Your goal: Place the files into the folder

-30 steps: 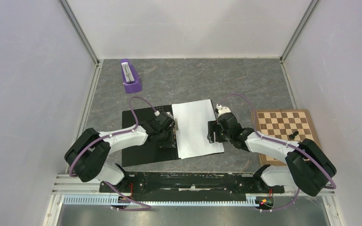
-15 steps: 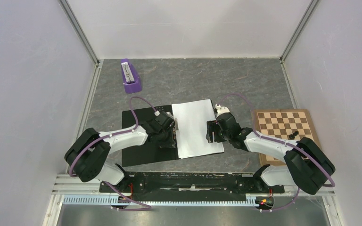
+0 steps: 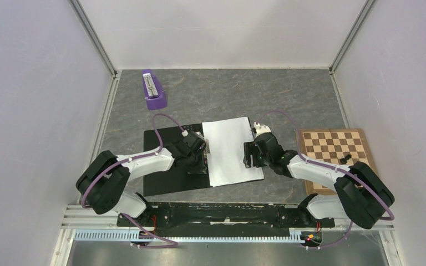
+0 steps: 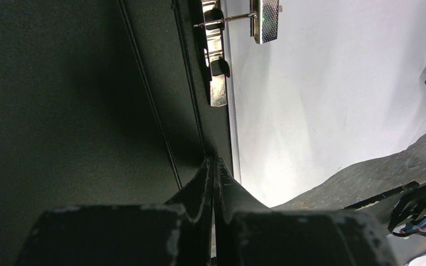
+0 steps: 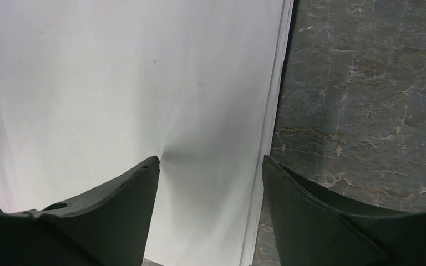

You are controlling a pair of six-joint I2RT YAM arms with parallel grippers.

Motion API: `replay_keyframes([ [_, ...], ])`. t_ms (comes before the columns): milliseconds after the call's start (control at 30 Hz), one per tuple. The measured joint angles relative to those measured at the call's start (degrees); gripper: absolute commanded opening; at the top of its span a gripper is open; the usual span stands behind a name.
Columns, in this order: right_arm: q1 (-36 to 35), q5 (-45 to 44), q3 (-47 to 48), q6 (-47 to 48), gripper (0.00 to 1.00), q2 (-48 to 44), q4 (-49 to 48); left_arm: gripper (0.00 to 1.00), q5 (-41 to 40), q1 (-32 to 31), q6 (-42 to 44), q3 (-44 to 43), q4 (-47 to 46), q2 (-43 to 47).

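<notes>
The folder point(image 3: 166, 160) lies open on the table, black inside up, with its metal spine clip point(image 4: 216, 55) along the middle. The white files point(image 3: 230, 149) lie stacked on its right half; they also show in the left wrist view point(image 4: 321, 94) and the right wrist view point(image 5: 133, 83). My left gripper point(image 3: 199, 159) is shut, its tips point(image 4: 213, 162) down on the black spine strip beside the files' left edge. My right gripper point(image 3: 249, 155) is open at the files' right edge point(image 5: 211, 160): one finger rests on the sheets, the other is at their edge by the table.
A purple holder point(image 3: 154, 90) with a metal part stands at the back left. A wooden chessboard point(image 3: 335, 152) with a couple of dark pieces point(image 3: 344, 159) lies partly under my right arm. The grey marbled tabletop point(image 5: 366, 83) borders the files. White walls enclose the table.
My right gripper has stayed at the files' right edge. The left arm, the folder and the files have not visibly moved.
</notes>
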State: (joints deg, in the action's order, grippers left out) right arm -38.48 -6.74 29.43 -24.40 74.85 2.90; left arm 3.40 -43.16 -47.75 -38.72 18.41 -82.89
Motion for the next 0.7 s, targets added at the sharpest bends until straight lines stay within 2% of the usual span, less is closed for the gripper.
replay_keyframes([
  [500,0.07,3.54,-0.31,-1.11,0.72,0.35,-2.47,0.02,-0.02,0.00,0.00,0.00,0.02,0.00],
  [700,0.26,3.06,-0.31,-1.03,0.77,0.11,-2.19,0.02,-0.04,0.00,0.00,-0.02,0.07,0.00],
])
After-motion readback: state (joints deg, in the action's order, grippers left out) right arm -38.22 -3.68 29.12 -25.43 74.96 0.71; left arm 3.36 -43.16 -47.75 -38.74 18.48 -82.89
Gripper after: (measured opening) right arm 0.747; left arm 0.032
